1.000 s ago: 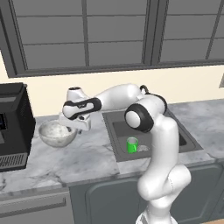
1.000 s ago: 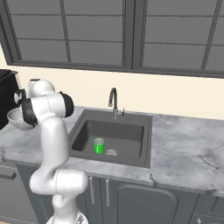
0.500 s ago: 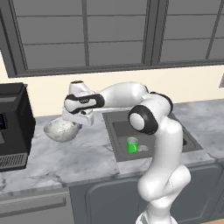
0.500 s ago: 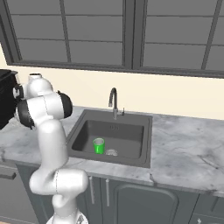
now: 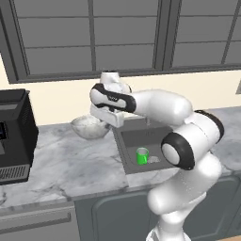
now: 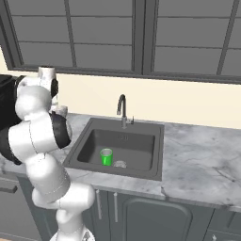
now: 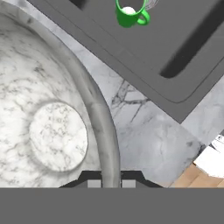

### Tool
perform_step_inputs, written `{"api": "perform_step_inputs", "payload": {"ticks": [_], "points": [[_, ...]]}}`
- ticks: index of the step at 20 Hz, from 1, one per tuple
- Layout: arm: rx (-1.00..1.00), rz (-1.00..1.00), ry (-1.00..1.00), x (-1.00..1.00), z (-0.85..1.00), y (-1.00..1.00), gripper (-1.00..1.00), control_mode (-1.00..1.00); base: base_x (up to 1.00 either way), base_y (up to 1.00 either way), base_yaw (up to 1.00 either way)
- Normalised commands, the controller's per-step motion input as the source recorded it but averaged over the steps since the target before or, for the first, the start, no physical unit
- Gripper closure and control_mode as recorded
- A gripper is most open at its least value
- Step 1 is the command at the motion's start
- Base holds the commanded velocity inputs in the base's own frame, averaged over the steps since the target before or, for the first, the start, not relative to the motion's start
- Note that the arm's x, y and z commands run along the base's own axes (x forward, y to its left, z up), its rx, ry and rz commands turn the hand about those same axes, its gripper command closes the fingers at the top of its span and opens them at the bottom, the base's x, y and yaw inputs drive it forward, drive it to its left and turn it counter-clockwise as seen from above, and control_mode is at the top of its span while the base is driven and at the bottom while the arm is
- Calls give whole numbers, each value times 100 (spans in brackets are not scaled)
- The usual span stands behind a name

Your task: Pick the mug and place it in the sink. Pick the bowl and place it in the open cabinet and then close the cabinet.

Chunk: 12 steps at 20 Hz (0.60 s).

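The speckled grey-white bowl (image 5: 89,126) hangs just above the marble counter (image 5: 70,164), left of the sink (image 5: 155,134). My gripper (image 5: 108,118) is shut on the bowl's right rim. In the hand view the bowl (image 7: 52,122) takes up the left side, and my gripper (image 7: 110,183) has one fingertip on each side of the rim. The small green mug (image 5: 142,156) stands upright in the sink, also seen from the right (image 6: 107,156) and from the hand (image 7: 130,12). The cabinet is under the counter.
A black coffee machine (image 5: 12,134) stands on the counter at the far left. A curved faucet (image 6: 122,109) rises behind the sink (image 6: 141,164). Dark panelled fronts (image 5: 94,37) run along the wall above. Grey cupboards (image 6: 155,216) sit under the counter.
The gripper closed on the bowl's rim. It then carried the bowl up and to the right, from beside the coffee machine toward the sink. The mug has not moved.
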Motion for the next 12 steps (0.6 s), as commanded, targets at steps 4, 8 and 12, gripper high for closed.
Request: {"api": "perform_step_inputs", "payload": {"ticks": [4,8,12], "points": [[10,-16,-2,-98,89,-98,100,-100,0,0,0],[0,-7,-4,-95,81,-94,100,-100,0,0,0],[0,0,-10,-97,74,-66,100,-100,0,0,0]]}}
